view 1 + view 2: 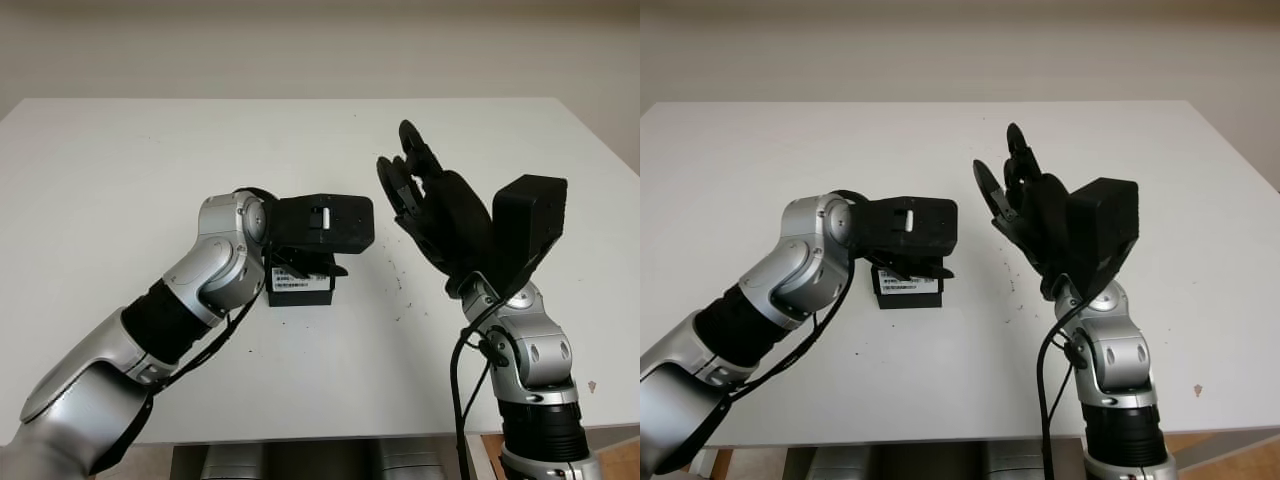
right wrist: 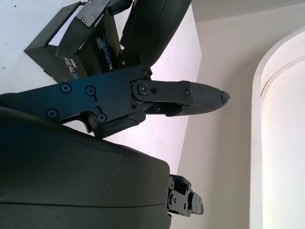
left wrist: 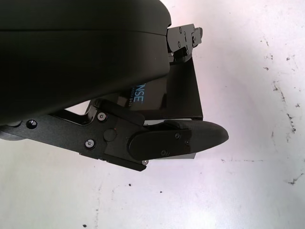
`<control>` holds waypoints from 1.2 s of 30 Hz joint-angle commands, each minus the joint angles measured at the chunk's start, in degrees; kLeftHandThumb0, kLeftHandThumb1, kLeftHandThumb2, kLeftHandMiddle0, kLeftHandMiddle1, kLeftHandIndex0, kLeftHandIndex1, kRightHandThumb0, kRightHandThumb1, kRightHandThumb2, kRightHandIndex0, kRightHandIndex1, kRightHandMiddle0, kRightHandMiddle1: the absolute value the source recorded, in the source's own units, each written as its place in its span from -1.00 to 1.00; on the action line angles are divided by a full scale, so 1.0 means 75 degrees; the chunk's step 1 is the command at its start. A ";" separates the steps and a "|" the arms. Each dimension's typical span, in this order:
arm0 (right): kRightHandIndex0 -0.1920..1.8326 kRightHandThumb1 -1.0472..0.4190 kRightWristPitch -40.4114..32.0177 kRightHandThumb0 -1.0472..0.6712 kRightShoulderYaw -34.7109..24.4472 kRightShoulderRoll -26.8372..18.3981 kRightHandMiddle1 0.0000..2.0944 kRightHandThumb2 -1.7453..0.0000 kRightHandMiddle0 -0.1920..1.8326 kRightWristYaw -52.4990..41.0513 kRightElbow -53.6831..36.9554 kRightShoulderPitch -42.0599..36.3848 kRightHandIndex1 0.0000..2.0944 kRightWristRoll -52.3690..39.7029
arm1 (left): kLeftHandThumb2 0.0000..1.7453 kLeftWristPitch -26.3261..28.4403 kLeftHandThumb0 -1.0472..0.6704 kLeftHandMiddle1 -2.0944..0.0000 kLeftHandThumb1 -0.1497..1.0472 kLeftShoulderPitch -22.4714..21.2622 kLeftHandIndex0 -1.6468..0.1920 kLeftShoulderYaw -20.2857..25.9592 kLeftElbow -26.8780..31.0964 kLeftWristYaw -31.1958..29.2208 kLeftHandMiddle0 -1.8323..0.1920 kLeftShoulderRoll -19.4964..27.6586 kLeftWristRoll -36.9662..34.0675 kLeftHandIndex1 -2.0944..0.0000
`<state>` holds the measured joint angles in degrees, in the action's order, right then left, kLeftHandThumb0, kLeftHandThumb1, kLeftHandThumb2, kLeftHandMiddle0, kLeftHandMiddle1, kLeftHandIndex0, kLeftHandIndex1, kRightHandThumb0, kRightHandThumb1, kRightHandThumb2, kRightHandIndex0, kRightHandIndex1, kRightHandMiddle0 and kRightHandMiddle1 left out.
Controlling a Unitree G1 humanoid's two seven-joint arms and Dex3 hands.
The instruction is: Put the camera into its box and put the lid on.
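Note:
A black camera box (image 1: 300, 287) with a white label on its near side lies on the white table (image 1: 130, 170), a little left of centre. My left hand (image 1: 308, 262) is right on top of it. In the left wrist view its fingers (image 3: 183, 138) are spread open over the glossy black box (image 3: 178, 93), one across one edge and the others at the opposite edge. My right hand (image 1: 402, 165) is open and raised above the table to the right of the box, holding nothing. The right wrist view shows the lettered side of the box (image 2: 62, 62) beyond its fingers (image 2: 190, 98).
Small dark specks (image 1: 400, 285) mark the tabletop between the box and my right arm. The table's near edge (image 1: 330, 438) runs beneath both arms. A pale wall stands behind the far edge.

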<state>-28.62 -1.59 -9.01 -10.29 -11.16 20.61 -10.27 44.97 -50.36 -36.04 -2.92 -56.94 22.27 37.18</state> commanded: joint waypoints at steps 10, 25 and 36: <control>-1.00 -1.00 -0.0020 -0.61 -0.0083 -0.0059 -0.95 0.54 -0.98 -0.0036 -0.0027 0.0071 -0.99 -0.0037 | -0.48 -0.1862 -0.53 1.00 1.00 0.0414 1.00 0.0362 0.0593 0.1001 1.00 0.0636 0.0073 1.00; -1.00 -1.00 0.0093 -0.60 -0.0162 -0.0155 -0.95 0.54 -0.98 -0.0231 0.0173 0.0148 -1.00 -0.0003 | -0.37 -0.0424 -0.55 1.00 1.00 0.0943 1.00 0.1591 0.2465 0.0229 1.00 0.0653 -0.0975 1.00; -1.00 -1.00 0.0210 -0.57 -0.0191 -0.0183 -0.95 0.54 -0.99 -0.0160 0.0185 0.0070 -1.00 0.0100 | -0.85 -0.4246 -0.83 1.00 0.96 0.0762 1.00 0.4091 -0.0890 0.1231 1.00 0.1265 -0.3769 1.00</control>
<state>-27.97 -2.84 -9.88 -11.60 -9.63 20.75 -9.83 15.74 -43.32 -7.22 -6.22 -48.04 30.60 10.07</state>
